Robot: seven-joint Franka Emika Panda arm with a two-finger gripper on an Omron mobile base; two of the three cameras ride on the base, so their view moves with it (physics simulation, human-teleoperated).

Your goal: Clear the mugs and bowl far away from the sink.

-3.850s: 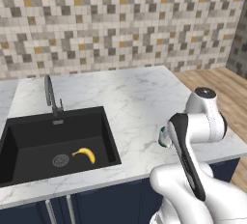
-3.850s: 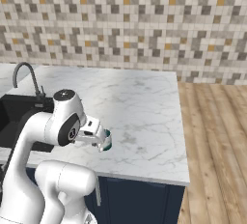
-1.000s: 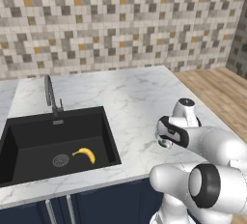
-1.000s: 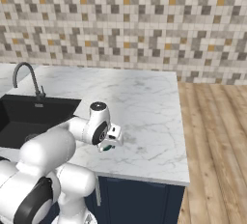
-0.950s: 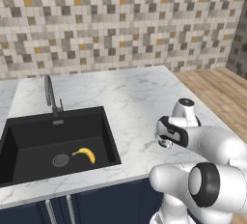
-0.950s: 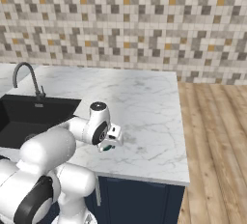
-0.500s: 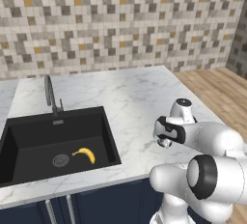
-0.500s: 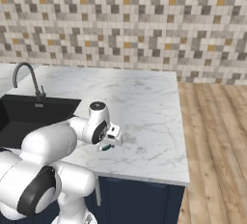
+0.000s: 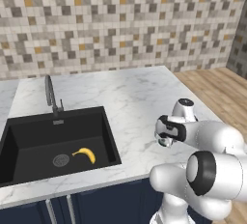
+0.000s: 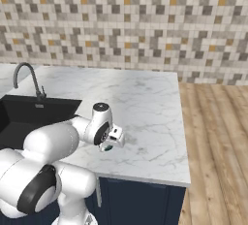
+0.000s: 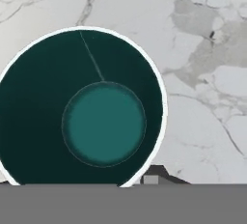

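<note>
Teal-lined mug (image 11: 103, 121) seen from straight above on the marble surface (image 10: 145, 107), well apart from the black sink (image 9: 58, 141) (a banana (image 9: 87, 154) lying inside), gripper (image 10: 109, 145) lowered onto it, state of the jaws cannot be told

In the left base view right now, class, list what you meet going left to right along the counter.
Gooseneck faucet → drain in the black sink → banana → bare marble counter → gripper over the teal-lined mug.
</note>
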